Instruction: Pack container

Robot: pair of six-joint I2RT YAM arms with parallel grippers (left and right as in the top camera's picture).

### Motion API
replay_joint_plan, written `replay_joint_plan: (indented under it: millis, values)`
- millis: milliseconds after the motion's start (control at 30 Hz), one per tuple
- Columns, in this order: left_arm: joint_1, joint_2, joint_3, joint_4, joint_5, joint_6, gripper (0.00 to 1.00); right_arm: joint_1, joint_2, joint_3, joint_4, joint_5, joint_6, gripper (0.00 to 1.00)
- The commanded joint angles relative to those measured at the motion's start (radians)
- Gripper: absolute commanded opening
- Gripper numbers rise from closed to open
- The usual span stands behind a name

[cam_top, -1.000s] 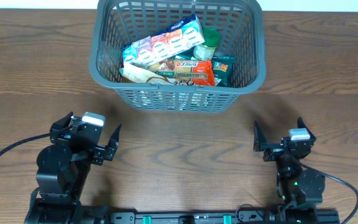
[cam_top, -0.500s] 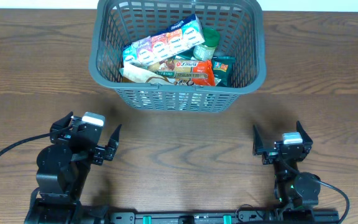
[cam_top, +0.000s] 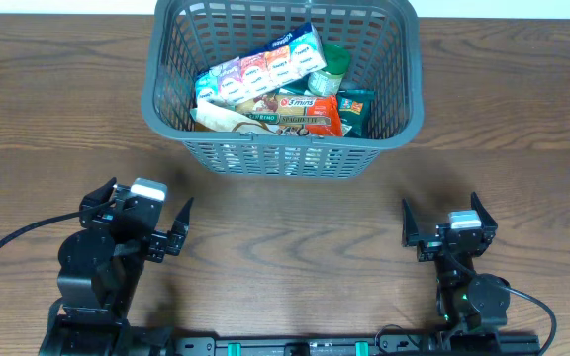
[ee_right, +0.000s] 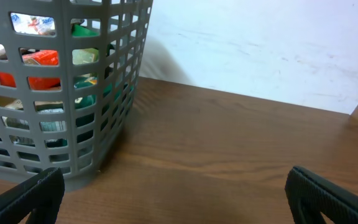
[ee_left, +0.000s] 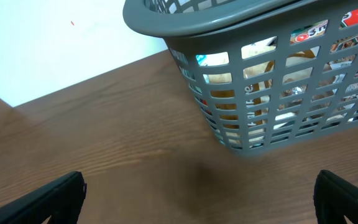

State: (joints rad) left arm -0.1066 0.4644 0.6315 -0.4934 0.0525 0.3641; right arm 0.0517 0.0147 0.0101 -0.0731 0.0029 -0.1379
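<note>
- My left gripper [cam_top: 144, 203] sits high over the near left part of the wooden table [cam_top: 57, 119]. Its jaws are spread wide and hold nothing.
- My right gripper [cam_top: 441, 206] sits at the near right, also spread wide and empty.
- In my left wrist view only the dark fingertips [ee_left: 55, 196] show at the bottom corners, with bare wood between them.
- The container [cam_top: 265, 156], a dark grey slotted basket, stands upright at the far middle of the table. It is well apart from both of my grippers and roughly between them.
- Inside it a colourful multipack of small cartons [cam_top: 260, 67] lies on top, slanted across the load.
- A green-lidded jar [cam_top: 332, 61] sits just beside the multipack, toward the far right corner.
- An orange-red packet [cam_top: 310, 114] lies near the front wall, with a dark green packet [cam_top: 356, 107] touching its right side.
- Through the lattice, my right wrist camera shows red and green packaging against the basket's near wall.
</note>
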Motion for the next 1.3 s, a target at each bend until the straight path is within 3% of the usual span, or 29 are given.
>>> replay_joint_plan:
  millis: [0,633,867,1000,1167,1267]
  values:
    - [-0.004,-0.002,0.004,0.002,0.007,0.005,0.99,0.008,-0.01,-0.005,-0.002,0.0,0.018,0.99]
    - [0.004,-0.006,0.004,-0.001,0.007,0.004,0.99,0.008,-0.01,-0.005,-0.002,0.0,0.018,0.99]
    - [0.007,-0.141,-0.046,-0.056,0.077,-0.168,0.99,0.008,-0.01,-0.005,-0.002,0.0,0.018,0.99]
    - [0.007,-0.248,-0.183,0.115,0.061,-0.196,0.99,0.008,-0.01,-0.005,-0.002,0.0,0.018,0.99]
    - [0.007,-0.348,-0.378,0.387,-0.064,-0.269,0.99,0.008,-0.01,-0.005,-0.002,0.0,0.018,0.99]
    - [0.007,-0.384,-0.455,0.47,-0.109,-0.277,0.99,0.008,-0.01,-0.005,-0.002,0.0,0.018,0.99]
